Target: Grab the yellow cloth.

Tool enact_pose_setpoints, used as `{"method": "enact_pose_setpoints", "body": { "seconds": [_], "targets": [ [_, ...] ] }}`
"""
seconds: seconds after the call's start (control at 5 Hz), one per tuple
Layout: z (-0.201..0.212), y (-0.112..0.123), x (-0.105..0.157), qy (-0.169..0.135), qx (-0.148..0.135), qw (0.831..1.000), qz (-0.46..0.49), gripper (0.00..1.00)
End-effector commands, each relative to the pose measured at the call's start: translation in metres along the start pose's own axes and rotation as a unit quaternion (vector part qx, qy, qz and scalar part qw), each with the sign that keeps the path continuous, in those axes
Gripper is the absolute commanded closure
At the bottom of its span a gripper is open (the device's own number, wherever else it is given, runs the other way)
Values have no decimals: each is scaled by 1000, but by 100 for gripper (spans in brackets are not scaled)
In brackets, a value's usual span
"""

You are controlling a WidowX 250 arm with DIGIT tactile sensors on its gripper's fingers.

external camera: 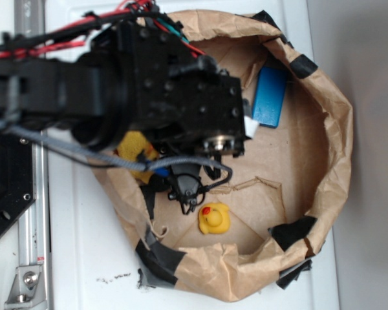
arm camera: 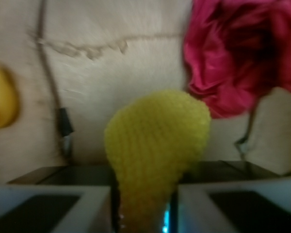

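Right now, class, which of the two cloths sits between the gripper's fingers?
The yellow cloth: its textured fold is pinched in the gripper, while the red cloth lies apart, crumpled on the brown paper.

A crumpled brown paper basin (external camera: 336,129) sits on the white worktop (external camera: 77,258), and in it lie a small yellow rubber duck (external camera: 214,219) near its lower rim and a blue rectangular block (external camera: 270,97) toward the top. In the wrist view, the yellow terry cloth (arm camera: 155,145) stands between the jaws of the black gripper (arm camera: 143,208), with the crumpled red cloth (arm camera: 242,53) behind it to the right. It seems to hang clear of the paper floor, though blur leaves that unsure.
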State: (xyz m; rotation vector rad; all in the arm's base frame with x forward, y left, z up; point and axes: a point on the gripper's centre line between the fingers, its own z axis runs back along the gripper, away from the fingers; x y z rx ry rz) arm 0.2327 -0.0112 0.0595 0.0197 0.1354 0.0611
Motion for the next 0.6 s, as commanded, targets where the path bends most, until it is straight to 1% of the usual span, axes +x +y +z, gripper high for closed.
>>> {"method": "enact_pose_setpoints", "body": {
  "seconds": [0.0,0.2,0.4],
  "targets": [
    [79,2,-3,-158,3,986,55,100],
    [93,11,-3,-193,-35,978,65,100],
    [85,12,3,-192,-37,978,70,100]
  ]
}}
